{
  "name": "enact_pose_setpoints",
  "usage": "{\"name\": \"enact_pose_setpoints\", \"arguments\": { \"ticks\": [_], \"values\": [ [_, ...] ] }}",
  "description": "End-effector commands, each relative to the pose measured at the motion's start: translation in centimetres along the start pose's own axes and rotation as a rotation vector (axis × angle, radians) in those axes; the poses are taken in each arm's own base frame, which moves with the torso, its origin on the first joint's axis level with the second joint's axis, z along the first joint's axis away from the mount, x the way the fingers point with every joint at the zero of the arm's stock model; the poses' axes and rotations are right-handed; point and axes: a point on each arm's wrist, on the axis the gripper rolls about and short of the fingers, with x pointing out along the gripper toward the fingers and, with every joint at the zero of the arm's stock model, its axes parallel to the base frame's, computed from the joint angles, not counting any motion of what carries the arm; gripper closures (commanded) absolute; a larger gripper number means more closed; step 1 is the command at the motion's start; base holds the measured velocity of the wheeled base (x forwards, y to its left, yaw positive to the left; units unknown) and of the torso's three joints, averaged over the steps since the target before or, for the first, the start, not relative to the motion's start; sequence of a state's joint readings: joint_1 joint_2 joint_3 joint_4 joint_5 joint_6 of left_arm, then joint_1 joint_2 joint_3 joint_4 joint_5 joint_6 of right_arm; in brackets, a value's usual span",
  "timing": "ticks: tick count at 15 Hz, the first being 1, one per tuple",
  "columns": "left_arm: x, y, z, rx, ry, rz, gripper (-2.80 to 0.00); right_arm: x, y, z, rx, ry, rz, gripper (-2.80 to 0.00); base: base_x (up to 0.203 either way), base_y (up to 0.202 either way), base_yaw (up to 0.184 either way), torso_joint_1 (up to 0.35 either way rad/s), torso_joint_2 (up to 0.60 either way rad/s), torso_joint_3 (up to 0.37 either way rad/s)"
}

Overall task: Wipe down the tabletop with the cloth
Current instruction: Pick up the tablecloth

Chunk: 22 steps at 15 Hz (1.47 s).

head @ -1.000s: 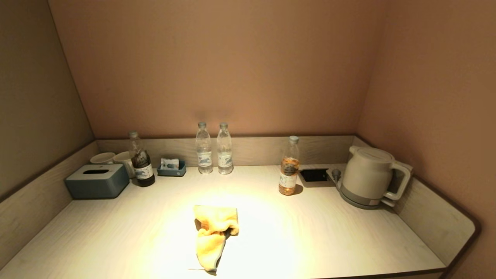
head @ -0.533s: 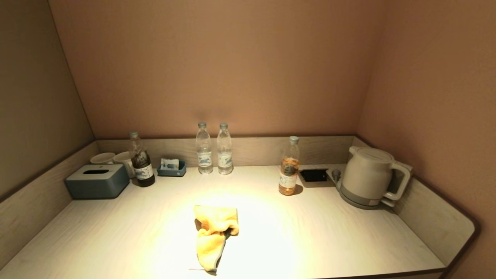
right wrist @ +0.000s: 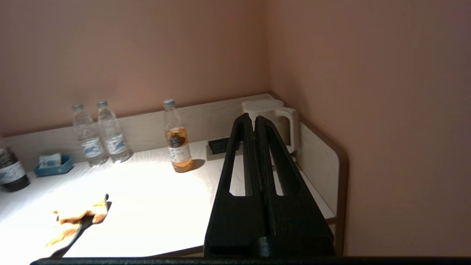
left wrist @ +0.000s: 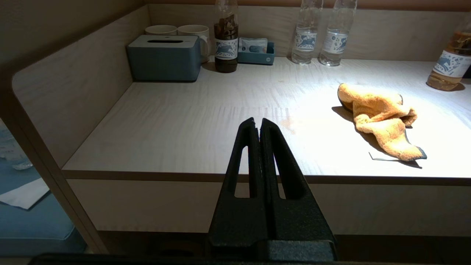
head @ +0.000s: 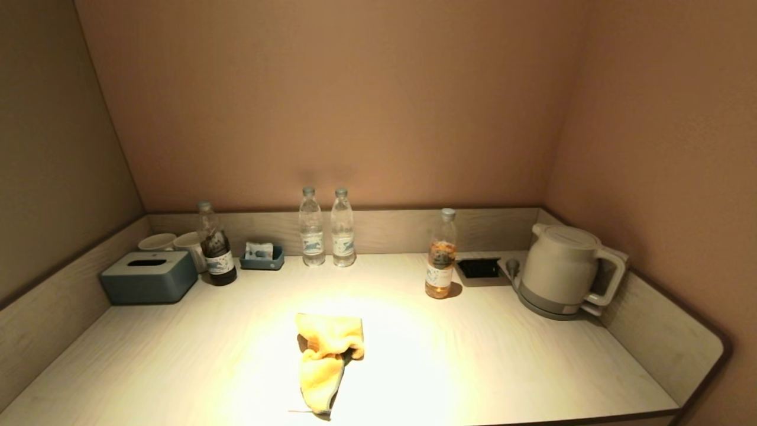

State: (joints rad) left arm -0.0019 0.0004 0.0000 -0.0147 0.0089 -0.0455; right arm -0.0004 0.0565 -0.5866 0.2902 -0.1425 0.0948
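Observation:
A crumpled yellow cloth (head: pixel 327 357) lies on the pale wooden tabletop (head: pixel 473 355), near its front edge at the middle. It also shows in the left wrist view (left wrist: pixel 381 119) and the right wrist view (right wrist: pixel 75 221). Neither arm shows in the head view. My left gripper (left wrist: pixel 257 123) is shut and empty, held off the table's front edge, left of the cloth. My right gripper (right wrist: pixel 250 119) is shut and empty, raised off the table's front right, pointing toward the kettle corner.
Along the back stand a blue tissue box (head: pixel 148 276), two mugs (head: pixel 174 242), a dark bottle (head: pixel 216 252), a small blue tray (head: pixel 262 257), two water bottles (head: pixel 326 228), a tea bottle (head: pixel 442 257), a socket panel (head: pixel 479 268) and a white kettle (head: pixel 565 269). Raised edges border three sides.

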Motion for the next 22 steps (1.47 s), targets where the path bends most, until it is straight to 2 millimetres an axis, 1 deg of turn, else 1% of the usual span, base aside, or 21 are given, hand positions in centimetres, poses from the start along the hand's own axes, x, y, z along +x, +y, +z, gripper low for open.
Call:
{"name": "enact_pose_setpoints", "arguments": {
  "ticks": [1,2,3,4,5,7,10,12,14,15,17,18,22],
  "values": [
    [0.0,0.0,0.0,0.0,0.0,0.001,0.0,-0.7,0.0,-0.9,-0.034,-0.031,0.093,0.0,0.0,0.0,0.0,0.0,0.0,0.0],
    [0.0,0.0,0.0,0.0,-0.001,0.001,0.0,-0.3,0.0,-1.2,-0.052,-0.052,0.098,0.0,0.0,0.0,0.0,0.0,0.0,0.0],
    [0.0,0.0,0.0,0.0,-0.001,0.001,0.0,0.6,0.1,-2.5,-0.079,-0.048,0.103,0.0,0.0,0.0,0.0,0.0,0.0,0.0],
    [0.0,0.0,0.0,0.0,-0.001,0.001,0.0,1.7,0.1,-4.4,-0.112,-0.034,0.117,0.0,0.0,0.0,0.0,0.0,0.0,0.0],
    [0.0,0.0,0.0,0.0,-0.001,0.001,0.0,2.4,0.1,-5.8,-0.142,-0.051,0.136,0.0,0.0,0.0,0.0,0.0,0.0,0.0],
    [0.0,0.0,0.0,0.0,-0.001,0.001,0.0,3.0,0.1,-7.3,-0.177,-0.066,0.175,0.0,0.0,0.0,0.0,0.0,0.0,0.0],
    [0.0,0.0,0.0,0.0,-0.001,0.001,0.0,3.5,0.0,-9.9,-0.178,0.002,0.182,0.0,0.0,0.0,0.0,0.0,0.0,0.0],
    [0.0,0.0,0.0,0.0,0.0,0.001,0.0,3.7,-0.1,-10.8,-0.177,0.008,0.179,0.0,0.0,0.0,0.0,0.0,0.0,0.0],
    [0.0,0.0,0.0,0.0,0.0,0.001,0.0,3.7,-0.1,-10.8,-0.177,0.008,0.178,0.0,0.0,0.0,0.0,0.0,0.0,0.0],
    [0.0,0.0,0.0,0.0,-0.001,0.001,0.0,3.7,-0.1,-11.2,-0.181,0.044,0.18,0.0,0.0,0.0,0.0,0.0,0.0,0.0],
    [0.0,0.0,0.0,0.0,-0.001,0.001,0.0,3.5,-0.3,-12.7,-0.176,0.194,0.177,0.0,0.0,0.0,0.0,0.0,0.0,0.0],
    [0.0,0.0,0.0,0.0,0.0,0.001,0.0,3.4,-0.4,-13.0,-0.158,0.229,0.168,0.0,0.0,0.0,0.0,0.0,0.0,0.0],
    [0.0,0.0,0.0,0.0,-0.001,0.001,0.0,3.4,-0.4,-13.1,-0.126,0.242,0.156,0.0,0.0,0.0,0.0,0.0,0.0,0.0]
  ]
}}
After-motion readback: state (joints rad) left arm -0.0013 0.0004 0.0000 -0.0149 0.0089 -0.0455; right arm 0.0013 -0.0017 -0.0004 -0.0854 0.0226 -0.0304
